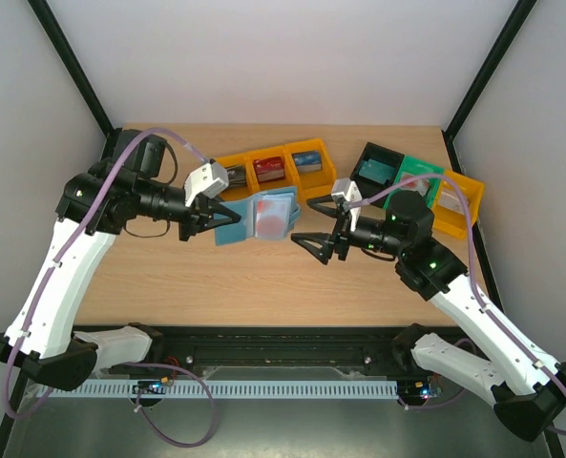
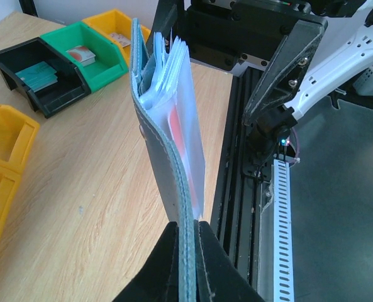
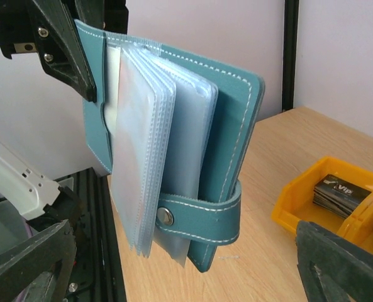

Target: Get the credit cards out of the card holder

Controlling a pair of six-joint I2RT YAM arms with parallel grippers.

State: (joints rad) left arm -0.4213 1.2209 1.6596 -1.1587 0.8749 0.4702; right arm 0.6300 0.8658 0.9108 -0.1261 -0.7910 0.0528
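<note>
A: Top external first. Picking out the card holder (image 1: 263, 219): teal, hanging open above the table (image 1: 168, 286), sleeves (image 3: 142, 145) fanned toward the right gripper (image 1: 306, 243).

B: Held by what?

A: By the left gripper (image 1: 225, 218), clamped tight on one cover edge and nothing else. Looks, from the left wrist, like a thin bite at the very bottom of the cover.

B: And the other claw?

A: Spread wide, empty, hovering just short of the sleeves without touching.

B: Any credit cards (image 2: 178, 135) showing?

A: Only a red tint through the clear plastic. Impossible to count.

B: Risks, then?

A: Plenty. Could easily close on a whole sheaf of sleeves instead of one card, floppy and tightly stacked as they are. Might drag the holder clean out of that narrow pinch, or twist it round. Worth watching the snap tab (image 3: 199, 220) too, wrapped across the lower corner of the sleeves and likely to block a card's way out on that side.

B: And a dropped card?

A: Probably lands on bare wood, or skids toward the yellow bins (image 1: 268, 167) behind, already loaded with cards.
</note>
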